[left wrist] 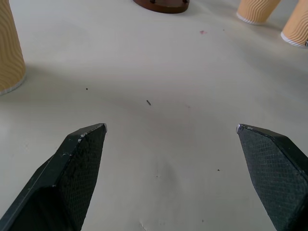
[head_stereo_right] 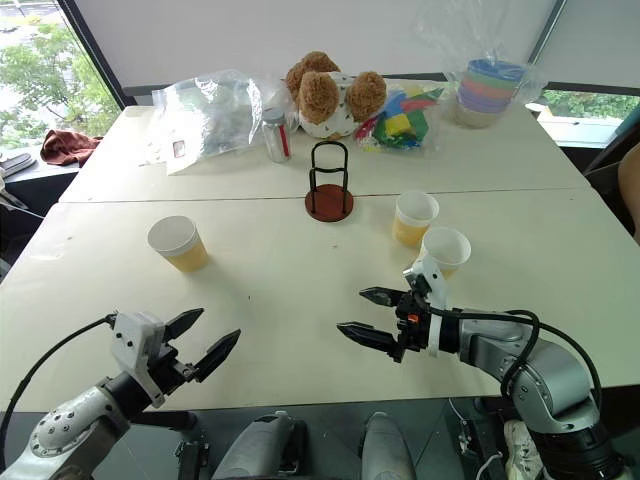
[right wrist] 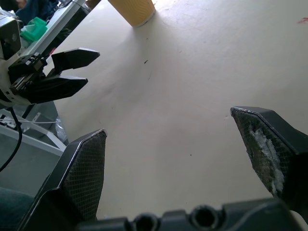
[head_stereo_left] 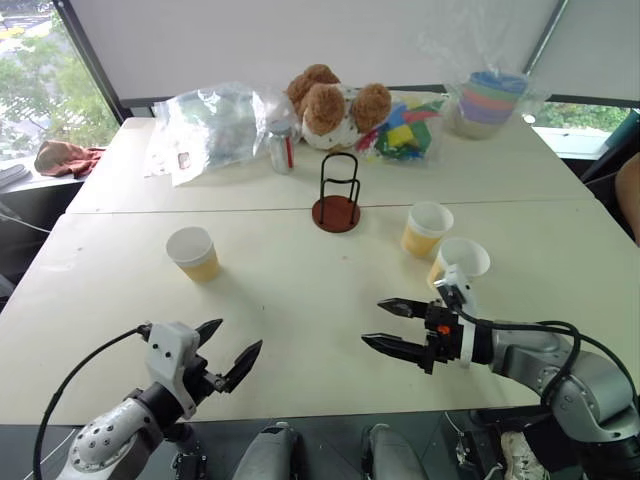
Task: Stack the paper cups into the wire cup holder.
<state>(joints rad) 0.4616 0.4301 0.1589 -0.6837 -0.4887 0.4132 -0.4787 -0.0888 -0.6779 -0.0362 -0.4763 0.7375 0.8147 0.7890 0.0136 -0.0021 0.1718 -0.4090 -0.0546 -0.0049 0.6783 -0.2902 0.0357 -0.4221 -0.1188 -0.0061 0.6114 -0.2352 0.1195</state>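
Three yellow-tan paper cups stand upright on the white table: one on the left (head_stereo_left: 193,253), one right of centre (head_stereo_left: 426,229), and a third (head_stereo_left: 458,263) just behind my right wrist. The wire cup holder (head_stereo_left: 338,192), black loops on a reddish-brown disc, stands empty at the table's middle. Near the front left edge my left gripper (head_stereo_left: 230,352) is open, with nothing between its fingers. My right gripper (head_stereo_left: 392,327) is open too, over the table's front right, pointing left and holding nothing. In the left wrist view the left cup (left wrist: 8,53) and the holder's base (left wrist: 161,5) are visible.
Along the far side lie a clear plastic bag (head_stereo_left: 205,122), a silver-red can (head_stereo_left: 282,147), a brown plush toy (head_stereo_left: 330,105), colourful blocks in wrap (head_stereo_left: 405,128) and wrapped pastel bowls (head_stereo_left: 490,100). A reddish cloth (head_stereo_left: 65,158) lies beyond the left edge.
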